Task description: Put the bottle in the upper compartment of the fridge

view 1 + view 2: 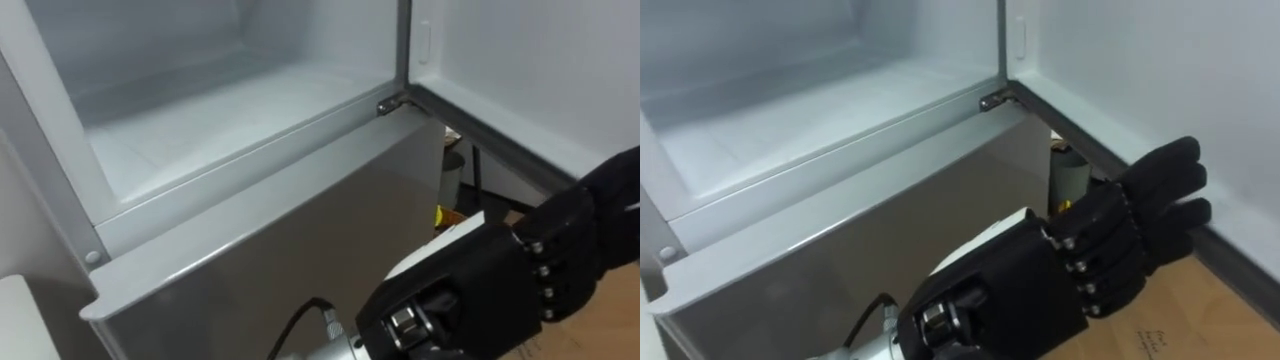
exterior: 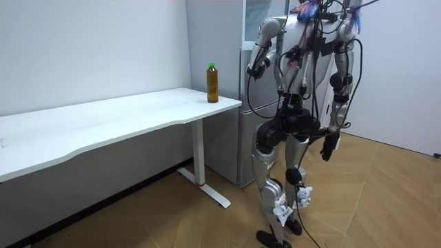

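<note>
A brown bottle with a green cap [image 2: 212,83] stands upright on the far corner of the white table [image 2: 103,124], on the room view's left of the fridge. I stand close before the fridge. Its upper compartment [image 1: 220,120] is open and bare inside, and its door [image 1: 520,70] is swung out to my right. My left hand [image 1: 1080,260] is raised in front of the shut lower door [image 1: 300,230], back towards me, fingers stretched to the right and holding nothing. By my side my right hand [image 2: 329,146] hangs with relaxed fingers and is empty.
The grey fridge [image 2: 242,103] stands against the wall right beside the table's end. A small dark container [image 1: 1070,170] sits on the wooden floor [image 2: 386,200] below the open door. Open floor lies behind me.
</note>
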Controlling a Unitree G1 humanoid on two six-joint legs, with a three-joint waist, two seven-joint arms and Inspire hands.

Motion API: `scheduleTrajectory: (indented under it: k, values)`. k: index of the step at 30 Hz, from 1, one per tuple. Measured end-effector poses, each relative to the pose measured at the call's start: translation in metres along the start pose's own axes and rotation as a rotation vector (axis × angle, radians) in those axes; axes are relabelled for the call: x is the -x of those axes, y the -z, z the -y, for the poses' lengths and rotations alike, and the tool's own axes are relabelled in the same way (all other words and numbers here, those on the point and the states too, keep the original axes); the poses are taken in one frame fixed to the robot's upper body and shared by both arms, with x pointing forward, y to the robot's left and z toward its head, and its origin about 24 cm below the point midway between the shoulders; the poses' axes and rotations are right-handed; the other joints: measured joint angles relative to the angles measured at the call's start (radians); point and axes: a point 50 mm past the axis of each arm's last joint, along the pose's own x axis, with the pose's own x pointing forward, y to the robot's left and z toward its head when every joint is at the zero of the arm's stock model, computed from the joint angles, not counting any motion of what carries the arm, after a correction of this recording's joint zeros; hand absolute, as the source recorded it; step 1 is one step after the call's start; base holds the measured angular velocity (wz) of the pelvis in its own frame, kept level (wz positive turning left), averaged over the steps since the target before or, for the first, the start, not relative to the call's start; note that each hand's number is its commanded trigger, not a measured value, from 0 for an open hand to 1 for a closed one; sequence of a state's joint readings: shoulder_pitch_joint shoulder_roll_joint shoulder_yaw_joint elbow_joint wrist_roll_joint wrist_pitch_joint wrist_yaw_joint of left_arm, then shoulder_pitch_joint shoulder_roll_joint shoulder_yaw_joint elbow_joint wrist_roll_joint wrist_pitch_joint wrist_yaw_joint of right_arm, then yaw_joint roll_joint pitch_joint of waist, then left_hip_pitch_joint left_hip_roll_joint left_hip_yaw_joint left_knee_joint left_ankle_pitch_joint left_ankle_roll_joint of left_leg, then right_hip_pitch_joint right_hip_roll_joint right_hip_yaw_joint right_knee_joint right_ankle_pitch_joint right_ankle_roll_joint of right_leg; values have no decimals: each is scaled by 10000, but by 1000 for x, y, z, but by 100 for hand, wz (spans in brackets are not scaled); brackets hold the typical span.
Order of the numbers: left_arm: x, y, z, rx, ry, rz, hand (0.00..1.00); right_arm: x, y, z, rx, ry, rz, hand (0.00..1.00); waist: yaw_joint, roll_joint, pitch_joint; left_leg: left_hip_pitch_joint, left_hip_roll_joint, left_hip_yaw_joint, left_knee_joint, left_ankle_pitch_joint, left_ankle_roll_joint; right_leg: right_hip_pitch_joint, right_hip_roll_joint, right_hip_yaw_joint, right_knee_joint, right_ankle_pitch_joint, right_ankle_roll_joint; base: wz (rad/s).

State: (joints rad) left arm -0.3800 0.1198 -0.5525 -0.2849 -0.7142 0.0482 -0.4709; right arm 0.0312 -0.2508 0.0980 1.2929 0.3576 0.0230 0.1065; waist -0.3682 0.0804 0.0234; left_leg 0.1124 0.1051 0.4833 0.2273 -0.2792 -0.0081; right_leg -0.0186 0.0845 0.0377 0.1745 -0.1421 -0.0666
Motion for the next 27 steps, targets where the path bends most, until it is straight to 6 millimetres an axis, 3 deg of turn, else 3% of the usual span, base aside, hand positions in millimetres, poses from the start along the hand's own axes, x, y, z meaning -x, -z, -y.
scheduleTrajectory:
  k: [5, 11, 18, 20, 25, 27]
  values:
    - [3, 1, -2, -280, -43, -315, 0, 0, -4, -1, 23, -40, 209, 0, 443, -24, -34, 0, -61, -228, -70, 36, -59, 89, -69, -463, -23, -3, -6, 19]
    - [6, 3, -3, -366, -119, -481, 0, -1, -8, -4, 24, -21, 487, 0, 769, -83, -45, -229, -136, -941, -93, 68, -99, 219, -219, -1209, -87, -15, -12, 37]
    - [16, 6, -5, -159, -684, -477, 0, -2, -3, -15, -12, -153, 522, 0, 1162, -332, -155, -163, -304, -1863, -155, 213, -65, 623, -388, -1798, -234, -37, 12, 28]
    - [19, 6, -5, -122, -833, -421, 0, -2, -2, -17, -29, -200, 521, 0, 1279, -356, -169, -142, -308, -1953, -143, 242, -53, 694, -419, -1904, -246, -42, 21, 25]
    - [21, -12, -6, -925, -1099, 57, 0, -2, -2, -21, -25, -257, 522, 0, 1830, -340, -182, -170, -346, -2199, -104, 299, -12, 704, -500, -2134, -236, -57, 44, 13]
    - [23, -20, -6, -1259, -1147, 326, 0, -2, -2, -22, 2, -271, 518, 0, 1870, -340, -205, -271, -361, -2372, -56, 305, -3, 775, -529, -2299, -236, -57, 43, 23]
